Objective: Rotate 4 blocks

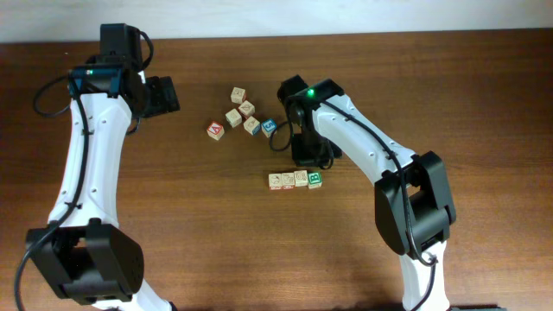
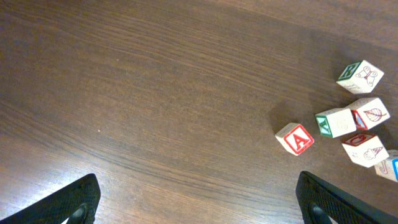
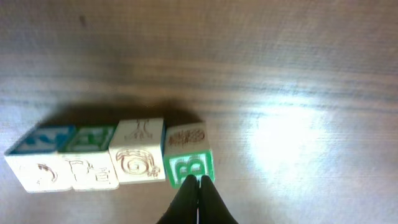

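Overhead: the four blocks (image 1: 295, 180) lie in a straight row on the worktop (image 1: 484, 95), near the middle. The right gripper (image 1: 308, 155) hangs just behind the row's right end. Farther back sits a loose cluster: a red "A" cube (image 1: 215, 130), a blue-topped cube (image 1: 269, 128) and four pale cubes (image 1: 243, 111) between them. The left gripper (image 1: 162, 95) is off to the left, well apart from all of the cubes.

Left wrist: the left gripper (image 2: 202, 202) has its jaws released and spread wide over bare wood, with nothing between them. The red "A" cube (image 2: 295, 139) and its neighbours lie at the right edge of the view.

Right wrist: the right gripper (image 3: 199, 186) has its jaws clenched together on nothing. Their tips sit at the lower edge of the green "B" block (image 3: 188, 163), possibly touching it, though the blur leaves that unsure. This block ends the row, and the four stand side by side, touching.
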{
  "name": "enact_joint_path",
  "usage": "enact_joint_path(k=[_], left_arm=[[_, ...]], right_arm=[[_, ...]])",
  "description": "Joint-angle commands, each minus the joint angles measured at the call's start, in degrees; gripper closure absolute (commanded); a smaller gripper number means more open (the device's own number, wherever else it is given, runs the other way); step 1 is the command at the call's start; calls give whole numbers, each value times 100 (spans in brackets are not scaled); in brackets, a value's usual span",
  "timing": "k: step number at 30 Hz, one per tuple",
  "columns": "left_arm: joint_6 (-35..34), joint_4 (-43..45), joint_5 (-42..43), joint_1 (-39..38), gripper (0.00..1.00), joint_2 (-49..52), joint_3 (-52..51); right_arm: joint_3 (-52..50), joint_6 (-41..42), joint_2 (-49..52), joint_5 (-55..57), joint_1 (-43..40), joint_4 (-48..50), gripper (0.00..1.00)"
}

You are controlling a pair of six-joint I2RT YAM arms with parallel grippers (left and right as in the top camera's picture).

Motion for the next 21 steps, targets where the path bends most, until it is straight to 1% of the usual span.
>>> enact_joint_path(k=[1, 3, 4, 5, 6, 9, 17, 19, 20, 21], left_arm=[[-72, -2, -26, 4, 1, 9, 61], [-74, -2, -24, 4, 1, 9, 61], [-74, -2, -24, 4, 1, 9, 61], [-74, -2, -24, 4, 1, 9, 61], [-74, -2, -24, 4, 1, 9, 61], [-74, -2, -24, 4, 1, 9, 61], [-74, -2, -24, 4, 1, 9, 61], [-74, -2, -24, 4, 1, 9, 61], [-74, -2, -24, 4, 1, 9, 61], [-74, -2, -24, 4, 1, 9, 61]], right_arm=[[-48, -22, -101, -448, 7, -927, 96], [-291, 39, -98, -442, 61, -802, 96], [-590, 289, -98, -404, 87, -476, 96], [-931, 372, -98, -402, 199, -48, 96], [-1080, 372, -98, -374, 280, 155, 96], [-1080, 391, -98, -269, 317, 382, 96], [-1080, 341, -98, -164, 317, 627, 96], [-960, 243, -197, -166, 295, 310, 96], [-673, 188, -516, -13, 291, 46, 96], [-570, 192, -750, 221, 234, 4, 96]])
